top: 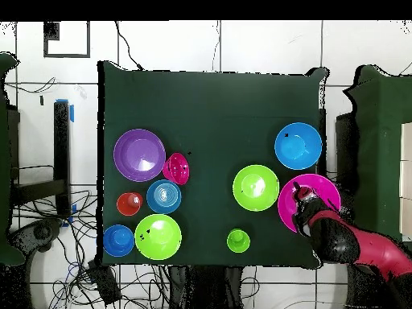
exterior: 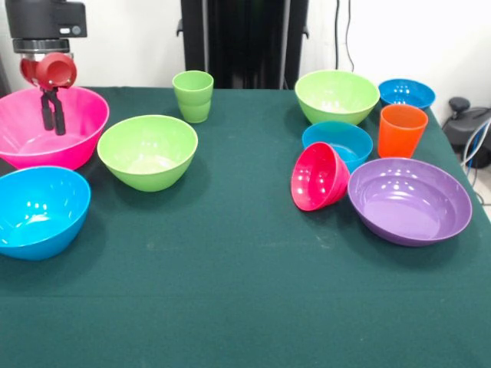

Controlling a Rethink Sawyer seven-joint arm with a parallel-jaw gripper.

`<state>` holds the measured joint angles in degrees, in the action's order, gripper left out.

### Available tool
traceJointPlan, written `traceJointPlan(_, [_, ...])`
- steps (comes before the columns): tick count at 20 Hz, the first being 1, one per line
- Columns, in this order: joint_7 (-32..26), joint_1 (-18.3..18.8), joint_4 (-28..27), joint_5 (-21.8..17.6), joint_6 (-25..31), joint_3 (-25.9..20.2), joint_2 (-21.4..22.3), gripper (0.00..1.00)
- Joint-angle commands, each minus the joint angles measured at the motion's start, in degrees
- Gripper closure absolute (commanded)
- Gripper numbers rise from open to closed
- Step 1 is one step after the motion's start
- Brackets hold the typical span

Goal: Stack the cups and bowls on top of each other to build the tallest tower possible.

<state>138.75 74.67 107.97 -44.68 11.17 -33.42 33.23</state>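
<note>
Front view. The bench (exterior: 245,291), covered in dark green cloth, is carrying ten pieces. The big pink bowl (exterior: 31,142) is sitting upright at the far left, and the gripper (exterior: 53,115) is hanging inside its mouth on the red and black arm (exterior: 46,46). Its two dark fingers are pointing down close together with only a narrow gap between them, and they are holding nothing. A large blue bowl (exterior: 34,211) is sitting just in front of the pink one, and a lime green bowl (exterior: 147,151) is standing just right of both. The light green cup (exterior: 193,96) is standing upright behind that, apart. On the right, a second lime green bowl (exterior: 336,96) and a small blue bowl (exterior: 406,93) are sitting at the back. The orange cup (exterior: 401,130) is standing upright between that blue bowl and the wide purple bowl (exterior: 409,201). A middle blue bowl (exterior: 337,143) is sitting left of the cup; the small red-pink bowl (exterior: 319,177) is tipped on its side, leaning against it and just beside the purple one.

Overhead view. The gripper (top: 301,193) is showing over the pink bowl (top: 310,201) near the bench's edge. The red-pink bowl (top: 176,167) is lying just beside the purple bowl (top: 139,154).
</note>
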Motion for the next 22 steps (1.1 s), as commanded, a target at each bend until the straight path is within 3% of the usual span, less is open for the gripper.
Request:
traceJointPlan(1, [-2.7,-2.82,-0.3,-1.05,-1.56,-2.72,-3.06,0.0])
traceJointPlan(22, [-1.5,-4.7,-3.37,-1.11,-4.04,-2.57,-5.73,0.0])
